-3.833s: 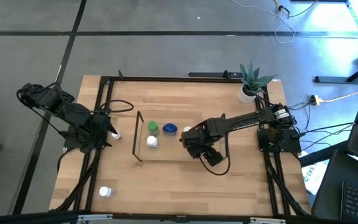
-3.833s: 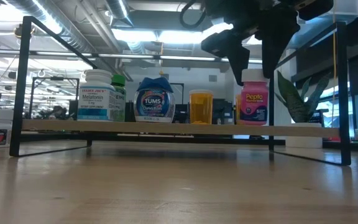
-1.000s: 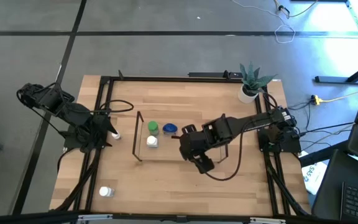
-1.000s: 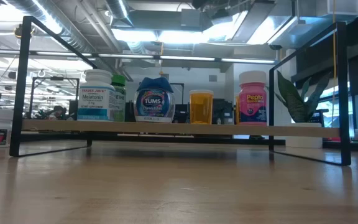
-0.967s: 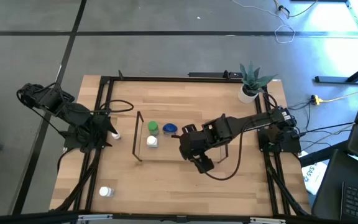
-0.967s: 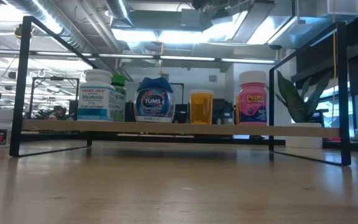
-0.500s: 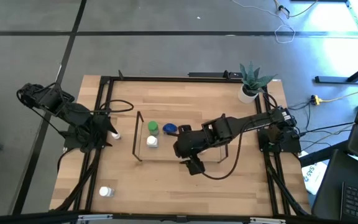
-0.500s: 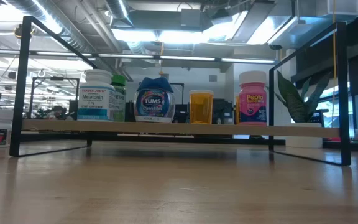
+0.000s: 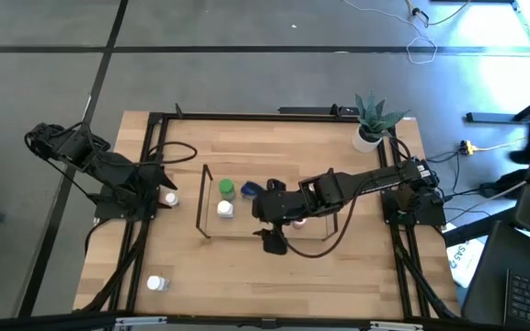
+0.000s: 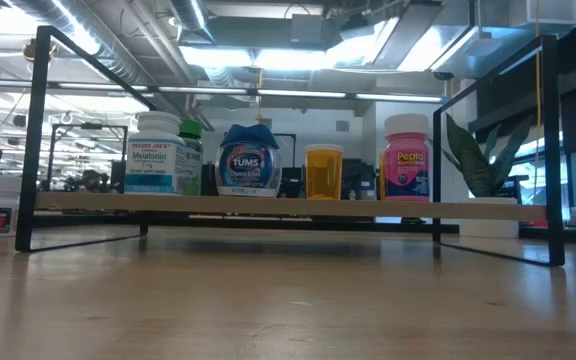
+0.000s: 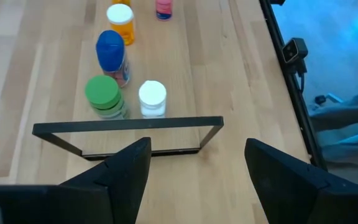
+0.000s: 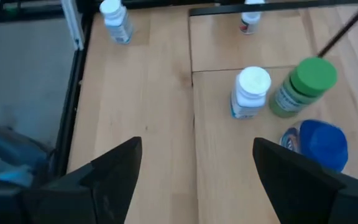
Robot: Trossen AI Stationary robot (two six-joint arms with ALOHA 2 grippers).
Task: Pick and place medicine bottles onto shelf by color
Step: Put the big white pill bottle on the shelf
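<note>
Six medicine bottles stand upright on their bases on the shelf: white-capped, green-capped, blue, two orange and one pink. In the high view only the green, white and part of the blue and pink bottles show, since my right arm covers the others. My right gripper hangs open over the shelf beside the blue bottle, slanting down toward the table's left. My left gripper waits open at the table's left edge, facing the shelf's end frame.
Two more white-capped bottles stand on the table outside the shelf: one next to my left gripper, one near the front left corner. A potted plant stands at the far right. A black frame edges the table.
My right gripper has swung toward the table's left above the shelf, rolling and tipping as it went, and now covers part of the blue bottle in the high view. It has opened wider. The bottles on the shelf have not moved.
</note>
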